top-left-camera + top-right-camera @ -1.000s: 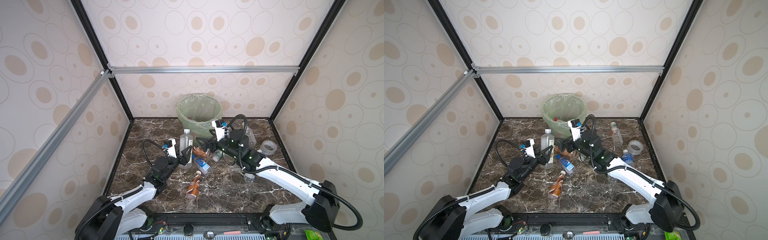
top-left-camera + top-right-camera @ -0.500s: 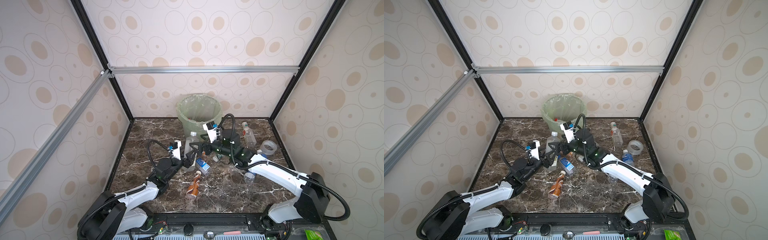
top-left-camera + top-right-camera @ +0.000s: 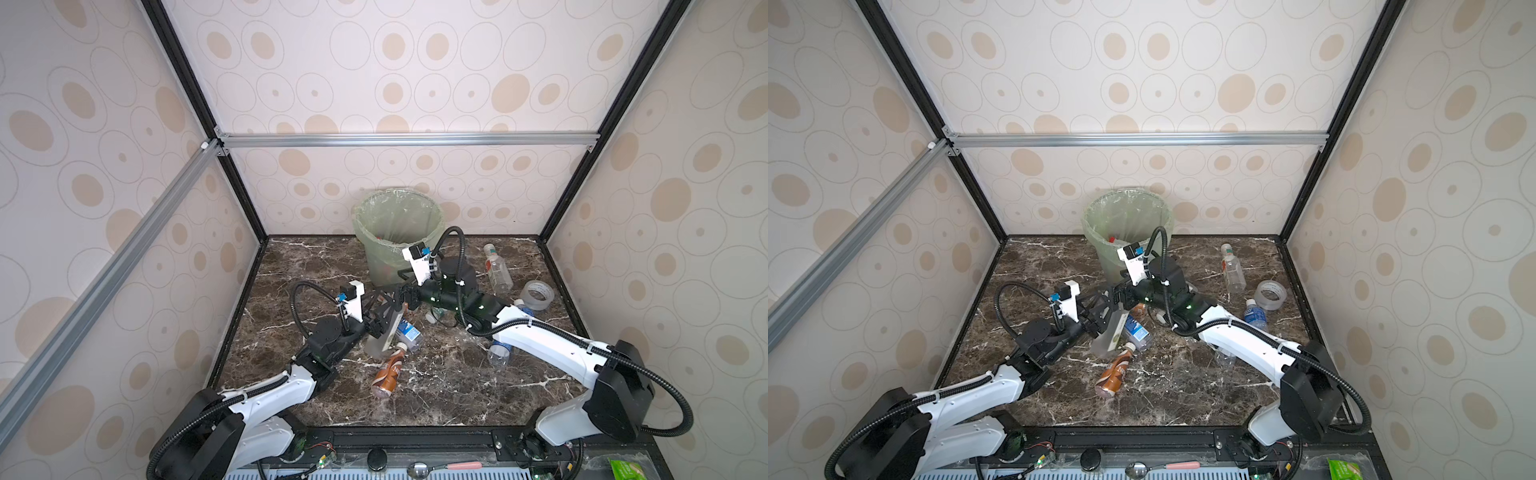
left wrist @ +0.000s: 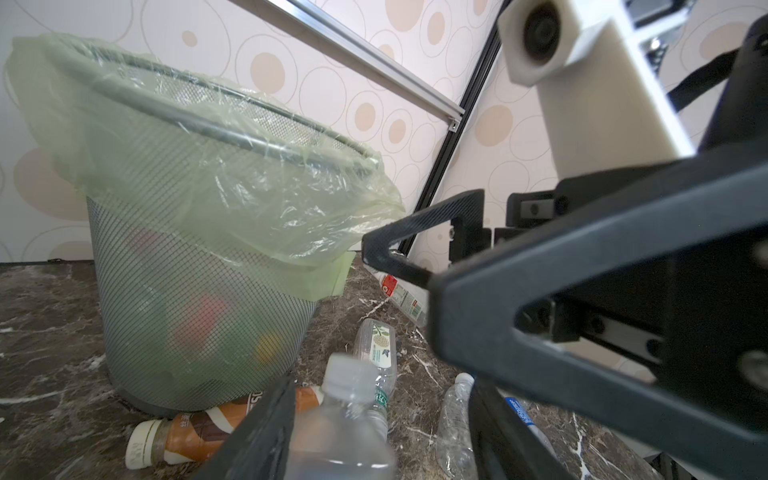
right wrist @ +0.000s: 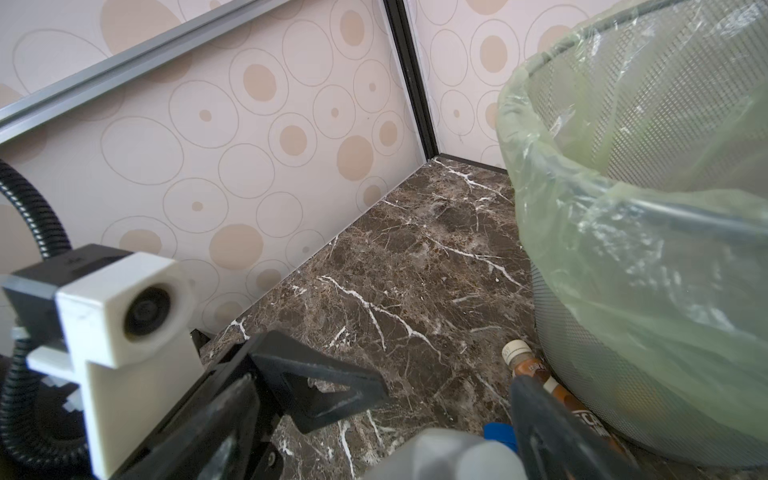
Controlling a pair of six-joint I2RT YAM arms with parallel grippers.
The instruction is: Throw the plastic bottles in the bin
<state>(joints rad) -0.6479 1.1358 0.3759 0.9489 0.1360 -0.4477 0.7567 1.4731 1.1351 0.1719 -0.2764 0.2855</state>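
The left gripper (image 3: 384, 320) clamped a tilted clear bottle (image 3: 379, 343). The right gripper (image 3: 405, 300) jaws were spread wide around its cap end, near the bin (image 3: 374, 253).

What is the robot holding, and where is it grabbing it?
The left gripper grips a clear bottle around its body. The right gripper is open, holding nothing.
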